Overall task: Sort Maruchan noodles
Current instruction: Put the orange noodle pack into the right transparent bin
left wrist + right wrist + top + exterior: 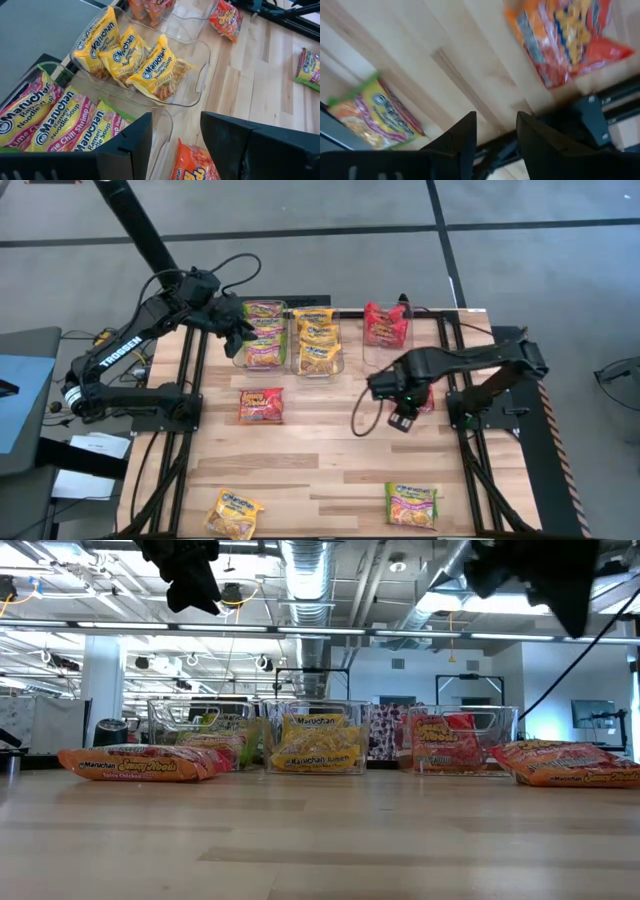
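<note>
Three clear bins stand along the table's far side. One holds green-and-pink Maruchan packets (263,335), one yellow packets (317,340), one red-orange packets (385,325). Loose packets lie flat on the table: a red-orange one (261,405), a yellow one (234,513), a green-and-pink one (412,505), and a red-orange one (570,35) partly under my right arm. My left gripper (175,135) hangs open and holds nothing, above the left edge of the green-and-pink bin (50,120). My right gripper (496,135) points down, open with nothing in it, above the table beside that red-orange packet.
Black frame rails (185,430) run along the table's left and right sides, and cables (360,415) loop beside my right arm. Bare wood lies in the table's middle (330,440). The low view shows the bins in a row (320,745) with a red-orange packet at each side.
</note>
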Controlling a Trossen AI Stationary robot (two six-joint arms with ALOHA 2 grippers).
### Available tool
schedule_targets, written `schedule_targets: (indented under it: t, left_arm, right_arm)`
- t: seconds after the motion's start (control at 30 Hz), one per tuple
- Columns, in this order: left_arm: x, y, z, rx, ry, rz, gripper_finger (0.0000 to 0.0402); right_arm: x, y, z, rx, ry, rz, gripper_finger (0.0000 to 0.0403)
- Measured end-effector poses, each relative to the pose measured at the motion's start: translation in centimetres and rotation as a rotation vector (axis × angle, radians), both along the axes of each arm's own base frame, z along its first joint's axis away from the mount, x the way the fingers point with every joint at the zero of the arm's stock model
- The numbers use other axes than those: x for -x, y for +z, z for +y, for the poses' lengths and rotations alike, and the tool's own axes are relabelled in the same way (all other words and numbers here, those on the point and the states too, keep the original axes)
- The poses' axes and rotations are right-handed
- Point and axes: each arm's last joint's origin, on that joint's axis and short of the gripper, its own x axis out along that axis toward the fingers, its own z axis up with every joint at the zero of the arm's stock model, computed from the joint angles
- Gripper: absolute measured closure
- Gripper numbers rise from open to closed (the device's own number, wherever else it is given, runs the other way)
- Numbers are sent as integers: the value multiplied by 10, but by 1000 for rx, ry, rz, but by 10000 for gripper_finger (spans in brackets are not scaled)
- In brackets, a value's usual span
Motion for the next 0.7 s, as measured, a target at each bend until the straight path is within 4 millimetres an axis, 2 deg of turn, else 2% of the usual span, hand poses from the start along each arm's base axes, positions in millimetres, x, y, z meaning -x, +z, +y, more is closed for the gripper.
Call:
schedule_targets:
  t: [0.23, 0.43, 0.7]
  left_arm:
    - [0, 0, 0, 11, 9, -4, 248]
    - [0, 0, 0, 35, 28, -11, 248]
    - [0, 0, 0, 52, 46, -20, 248]
  right_arm:
    - [24, -32, 3, -20, 27, 81, 241]
    - [24, -58, 4, -62, 80, 55, 241]
    - [23, -79, -3, 74, 187, 14, 241]
